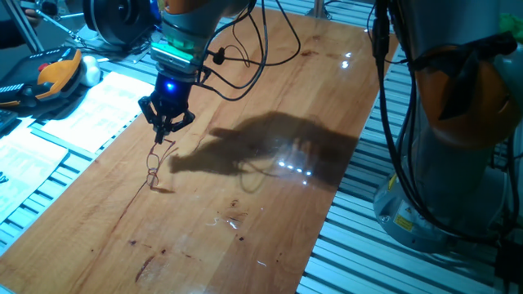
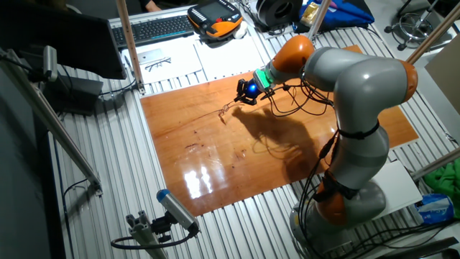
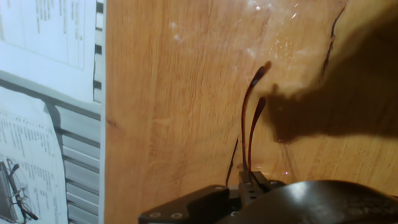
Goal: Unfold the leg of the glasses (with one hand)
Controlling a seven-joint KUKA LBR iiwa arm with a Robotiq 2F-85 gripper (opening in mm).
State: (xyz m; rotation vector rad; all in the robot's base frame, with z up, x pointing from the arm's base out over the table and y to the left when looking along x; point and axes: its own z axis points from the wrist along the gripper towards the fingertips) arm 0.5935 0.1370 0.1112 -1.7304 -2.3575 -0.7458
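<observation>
Pincer (image 1: 166,128) grips glasses (image 1: 155,167); papers' (image 3: 46,37) print illegible.

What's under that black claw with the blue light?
The glasses hang from the claw down to the wooden table. In the hand view two thin legs stick out; the lenses are hidden there.
</observation>
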